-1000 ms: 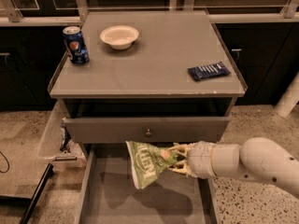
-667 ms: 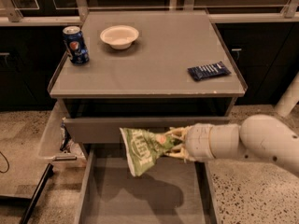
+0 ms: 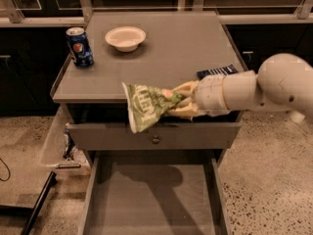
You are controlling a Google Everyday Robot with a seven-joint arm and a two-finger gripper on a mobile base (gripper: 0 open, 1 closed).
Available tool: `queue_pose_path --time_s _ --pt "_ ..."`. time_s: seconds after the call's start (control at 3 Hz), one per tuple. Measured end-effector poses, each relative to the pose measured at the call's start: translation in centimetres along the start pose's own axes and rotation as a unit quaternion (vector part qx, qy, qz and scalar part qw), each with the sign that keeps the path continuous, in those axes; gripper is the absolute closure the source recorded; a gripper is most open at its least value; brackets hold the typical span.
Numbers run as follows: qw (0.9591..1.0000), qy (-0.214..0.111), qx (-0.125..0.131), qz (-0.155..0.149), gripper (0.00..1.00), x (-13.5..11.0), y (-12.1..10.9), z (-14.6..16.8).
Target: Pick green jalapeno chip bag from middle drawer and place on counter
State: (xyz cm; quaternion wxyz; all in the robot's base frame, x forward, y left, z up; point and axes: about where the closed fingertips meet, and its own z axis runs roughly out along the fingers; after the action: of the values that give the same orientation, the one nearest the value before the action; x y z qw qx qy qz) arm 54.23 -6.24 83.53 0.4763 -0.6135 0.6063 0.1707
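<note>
The worktop (image 3: 186, 43) is shown as the grey cabinet top filling the upper half of the view. The middle drawer (image 3: 151, 199) is pulled out at 6 o'clock, and its grey floor is seen bare. The white arm (image 3: 259, 87) is brought in from 3 o'clock, level with the front edge of the worktop.

The green jalapeno chip bag (image 3: 146, 104) is held clear of the drawer. It is seen across the worktop's front edge and above the closed drawer front (image 3: 112, 137). Its long axis is laid roughly from 3 to 9 o'clock, with the free end drooped toward 8 o'clock. The gripper (image 3: 171, 98) is placed at the bag's 3 o'clock end, where the fingers (image 3: 188, 88) are closed on the crumpled corner, so the bag's whole length is carried to 9 o'clock of them.

Open worktop is found at 12 o'clock of the bag, and the placing move is judged to run that way. The ground there is bounded by the bowl (image 3: 125, 37) at 11 o'clock, the soda can (image 3: 79, 47) at 10 o'clock and the dark blue wrapper (image 3: 215, 72) at 2 o'clock, just beside the wrist.
</note>
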Motion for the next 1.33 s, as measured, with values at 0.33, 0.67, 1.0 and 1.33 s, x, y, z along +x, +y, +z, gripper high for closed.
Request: queue_pose_path --time_s 0.33,0.67,1.0,1.33 --pt "0.9994 -0.027 0.017 0.011 1.0 -2.4 -4.2 -1.9" --pt "0.9994 -0.027 0.017 0.011 1.0 -2.5 -4.2 -1.9" --pt "0.999 -0.034 0.029 0.002 1.0 -3.0 -5.4 -1.6" --pt "0.9978 -0.052 0.04 0.007 1.0 -3.6 -8.4 -0.5"
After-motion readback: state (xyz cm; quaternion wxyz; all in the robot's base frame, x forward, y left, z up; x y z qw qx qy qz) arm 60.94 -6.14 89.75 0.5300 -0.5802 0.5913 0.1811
